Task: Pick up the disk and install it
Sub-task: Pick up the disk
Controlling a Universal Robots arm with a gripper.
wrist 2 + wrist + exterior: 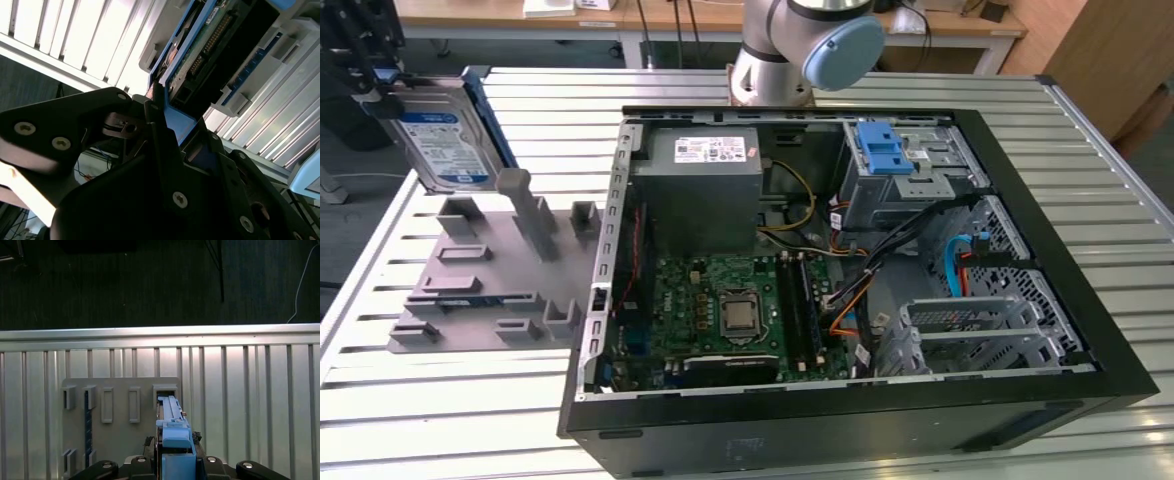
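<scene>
My end effector (376, 88) is clenched on the disk (440, 145), holding it upright above the grey fixture (480, 280) near the tabletop's corner, so pickup looks done. Installing, I judge, calls for squaring it to the case's drive bay (907, 185).

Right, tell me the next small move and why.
Probably carry the disk to the exterior view's right, toward the open computer case: the gripper is shut on it, and it hangs over the grey holder, outside the case.

disk (443, 148): upper corner hidden behind the tool (376, 88).
arm (803, 45): upper part cut off at the exterior view's top.
</scene>
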